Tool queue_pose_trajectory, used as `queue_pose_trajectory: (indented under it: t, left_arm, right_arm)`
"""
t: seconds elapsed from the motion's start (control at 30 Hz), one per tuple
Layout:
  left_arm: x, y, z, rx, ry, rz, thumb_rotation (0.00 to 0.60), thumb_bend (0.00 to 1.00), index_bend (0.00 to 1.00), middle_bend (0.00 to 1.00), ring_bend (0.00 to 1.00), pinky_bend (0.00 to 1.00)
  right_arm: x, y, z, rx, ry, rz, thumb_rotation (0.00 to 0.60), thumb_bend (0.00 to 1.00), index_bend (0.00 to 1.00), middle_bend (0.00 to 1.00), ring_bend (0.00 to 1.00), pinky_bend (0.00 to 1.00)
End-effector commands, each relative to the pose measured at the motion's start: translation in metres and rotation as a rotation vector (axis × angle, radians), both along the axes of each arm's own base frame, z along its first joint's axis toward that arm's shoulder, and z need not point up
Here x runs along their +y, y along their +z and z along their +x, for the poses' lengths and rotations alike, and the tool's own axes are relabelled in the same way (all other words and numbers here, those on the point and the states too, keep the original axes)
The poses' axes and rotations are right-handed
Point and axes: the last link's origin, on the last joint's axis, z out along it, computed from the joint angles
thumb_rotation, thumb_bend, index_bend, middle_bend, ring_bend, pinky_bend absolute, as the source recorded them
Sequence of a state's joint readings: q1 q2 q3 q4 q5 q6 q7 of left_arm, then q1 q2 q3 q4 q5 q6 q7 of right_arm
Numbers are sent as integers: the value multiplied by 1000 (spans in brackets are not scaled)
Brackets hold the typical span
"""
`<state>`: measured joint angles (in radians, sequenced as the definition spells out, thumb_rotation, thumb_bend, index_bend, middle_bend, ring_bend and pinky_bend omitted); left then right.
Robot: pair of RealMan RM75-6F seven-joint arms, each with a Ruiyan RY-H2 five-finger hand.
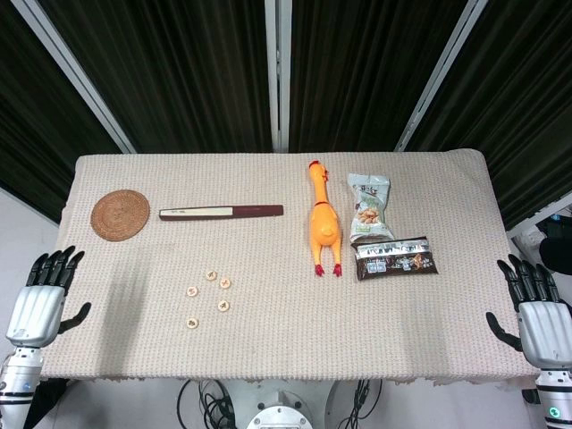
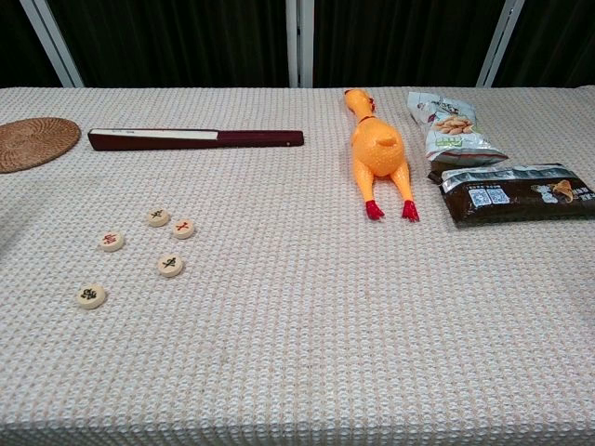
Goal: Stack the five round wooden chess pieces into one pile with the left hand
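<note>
Only from head view: left hand (image 1: 37,304), right hand (image 1: 539,315)

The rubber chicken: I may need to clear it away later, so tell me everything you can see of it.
The chicken is a glossy orange toy, rubber or plastic by its look, with a long thin neck, a red comb, a plump body and red feet. It lies flat on the table cloth, head toward the far edge, feet toward the robot, just left of the snack bags. Neither hand touches it.

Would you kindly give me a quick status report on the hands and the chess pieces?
Left hand and right hand open, off the table edges. Five chess pieces flat, apart, none stacked. Nothing in the way.
</note>
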<state>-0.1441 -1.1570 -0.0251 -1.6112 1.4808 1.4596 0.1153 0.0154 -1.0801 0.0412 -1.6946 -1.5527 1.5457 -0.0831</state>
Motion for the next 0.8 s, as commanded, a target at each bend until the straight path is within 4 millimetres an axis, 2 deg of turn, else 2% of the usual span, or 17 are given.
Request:
queue_pose_trajectory:
  t: [0.03, 0.37, 0.53, 0.8]
  left_arm:
    - [-1, 0, -2, -1, 7, 0, 600, 263, 54, 0, 0, 0]
    - [-4, -15, 2, -5, 11, -70, 600, 263, 54, 0, 0, 0]
    - [-6, -37, 15, -69, -14, -174, 600, 262, 59, 0, 0, 0]
    - [1, -80, 44, -39, -120, -333, 600, 263, 156, 0, 0, 0]
  right_arm:
    - [0, -1, 0, 0, -1, 2, 600, 245, 0, 0, 0, 0]
    - [2, 3, 1, -11, 3, -12, 600, 246, 0, 0, 0, 0]
    - [2, 7, 0, -23, 0, -23, 600, 245, 0, 0, 0, 0]
    - [0, 12, -4, -35, -18, -33, 600, 246, 0, 0, 0, 0]
